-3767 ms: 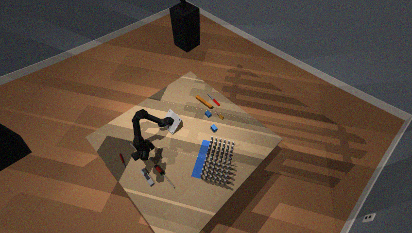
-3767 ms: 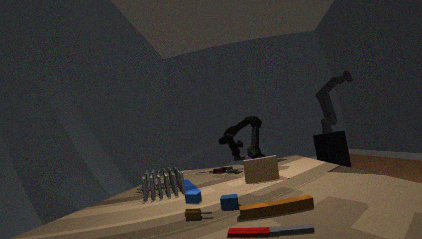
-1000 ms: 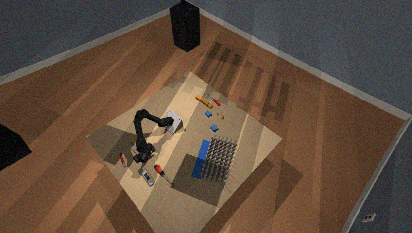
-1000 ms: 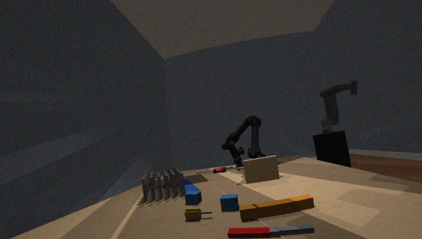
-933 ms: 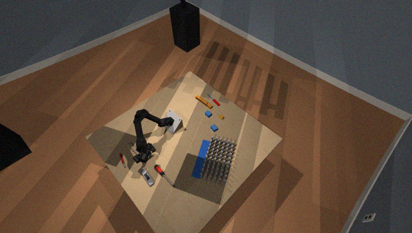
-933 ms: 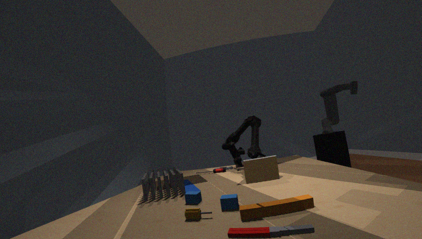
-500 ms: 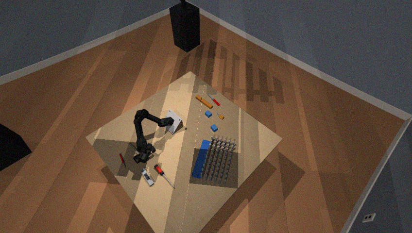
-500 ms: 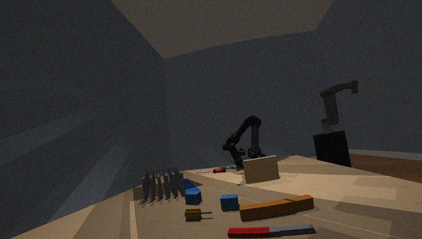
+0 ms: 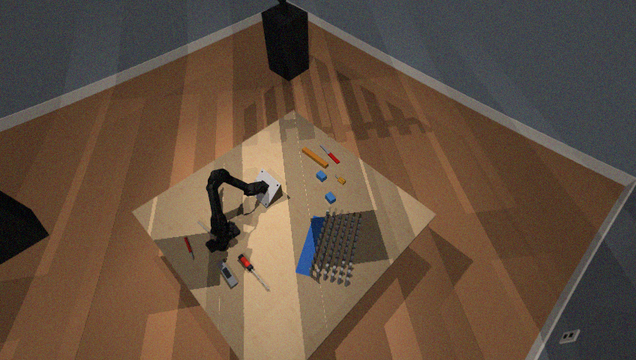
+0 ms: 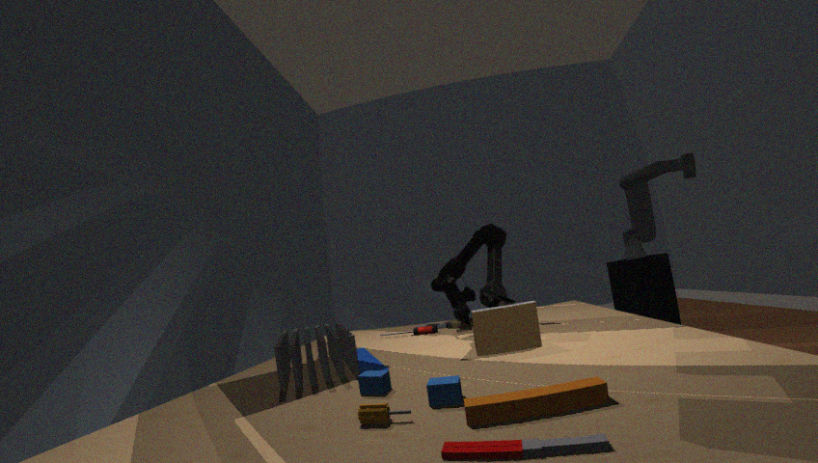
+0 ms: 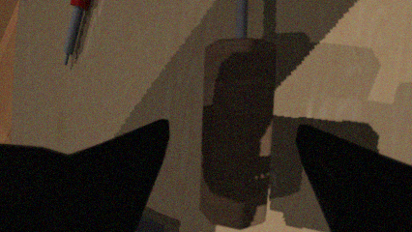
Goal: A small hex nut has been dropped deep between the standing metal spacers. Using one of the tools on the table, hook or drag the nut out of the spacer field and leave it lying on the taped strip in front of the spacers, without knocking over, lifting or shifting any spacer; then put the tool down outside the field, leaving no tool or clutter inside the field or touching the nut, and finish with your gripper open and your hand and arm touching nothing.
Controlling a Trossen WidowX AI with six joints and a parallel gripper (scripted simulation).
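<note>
The claw point(image 9: 223, 240) point(image 10: 462, 322) point(image 11: 233, 125) is wide around the tool point(image 9: 204, 226) point(image 11: 234, 116), whose wooden handle lies on the bench point(image 9: 285, 312) point(image 10: 574, 346) point(image 11: 121, 63) between the fingers, a gap on either side. Spacers point(image 9: 335, 241) point(image 10: 312, 361) stand well apart from the claw, beyond the blue strip point(image 9: 305, 259) point(image 10: 369, 359); I can't make out the nut

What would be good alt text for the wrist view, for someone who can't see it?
An open claw, its two dark fingers standing clear on either side of a brown tool handle with a thin shaft running upward. At upper left lies a smaller tool with a red handle.
</note>
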